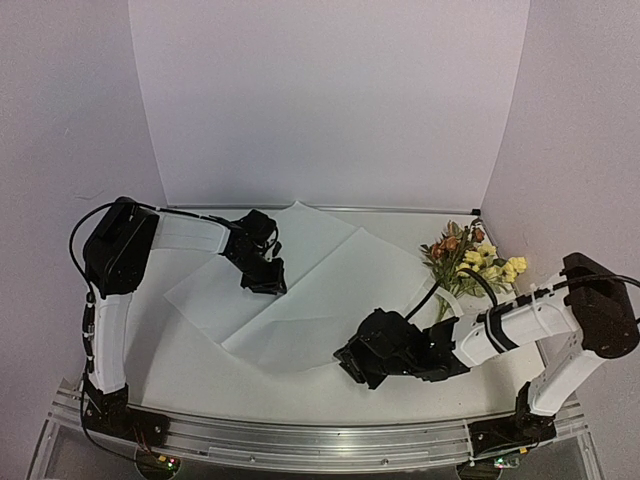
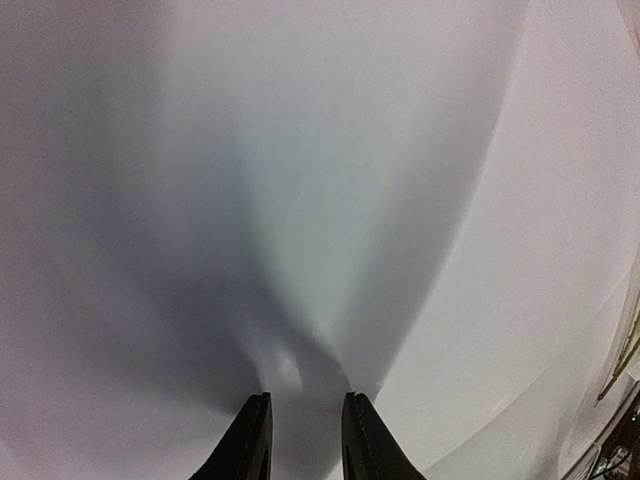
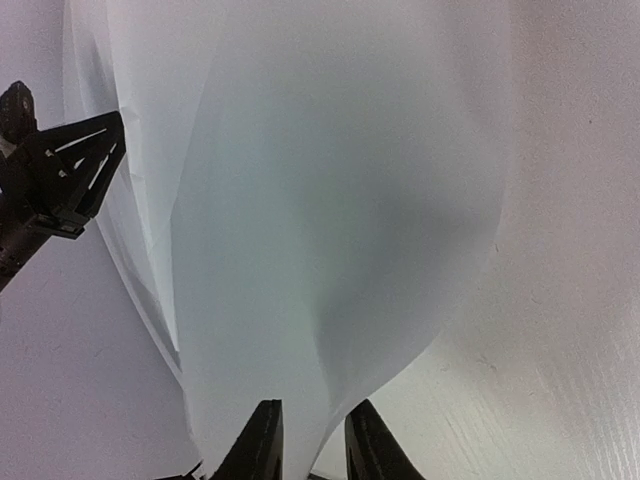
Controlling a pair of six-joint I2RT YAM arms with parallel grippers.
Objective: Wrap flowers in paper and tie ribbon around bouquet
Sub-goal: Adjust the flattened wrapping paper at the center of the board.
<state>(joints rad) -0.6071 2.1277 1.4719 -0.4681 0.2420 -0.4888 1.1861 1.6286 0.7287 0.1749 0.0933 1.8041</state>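
The paper point(image 1: 330, 290) lies spread over the middle of the table, one flap folded over another. My left gripper point(image 1: 265, 280) rests on its left part. Seen from the left wrist, the gripper point(image 2: 307, 397) is open, and the paper point(image 2: 300, 200) puckers into a ridge at the fingertips. My right gripper point(image 1: 350, 362) is at the sheet's near edge. In its wrist view the gripper point(image 3: 313, 405) is open too, with a curled edge of the paper point(image 3: 320, 200) lying between its fingers. The flowers point(image 1: 470, 258) lie bare at the back right, off the sheet. The ribbon is partly in view by the flower stems.
White walls point(image 1: 330, 100) close in the back and both sides of the table. A metal rail point(image 1: 300, 440) runs along the near edge. A black cable point(image 1: 425, 298) loops from the right arm close to the flower stems. The left gripper point(image 3: 60, 170) shows in the right wrist view.
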